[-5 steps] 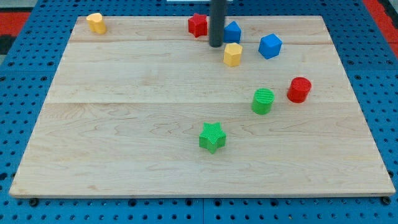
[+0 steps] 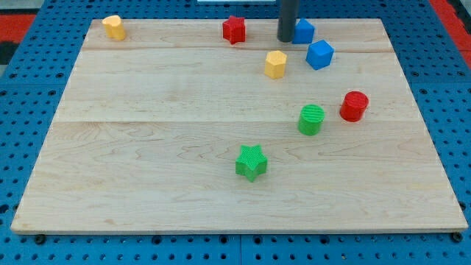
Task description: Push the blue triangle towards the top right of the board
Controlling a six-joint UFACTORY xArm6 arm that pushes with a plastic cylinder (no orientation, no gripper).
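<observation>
The blue triangle (image 2: 303, 30) lies near the view's top edge of the wooden board (image 2: 147, 147), right of centre. My tip (image 2: 286, 39) is on the board just left of the blue triangle, touching or almost touching its left side. The dark rod rises out of the view's top. A second blue block (image 2: 319, 54), a cube-like shape, lies just below and to the right of the triangle.
A red star (image 2: 234, 29) lies left of my tip. A yellow hexagonal block (image 2: 275, 64) is below it. A red cylinder (image 2: 354, 106) and green cylinder (image 2: 311, 119) lie mid-right, a green star (image 2: 251, 162) lower centre, a yellow block (image 2: 113, 26) top left.
My tip has moved to the right and slightly up. The blue triangle has slid to the right and a little up with it. The other blocks have not moved.
</observation>
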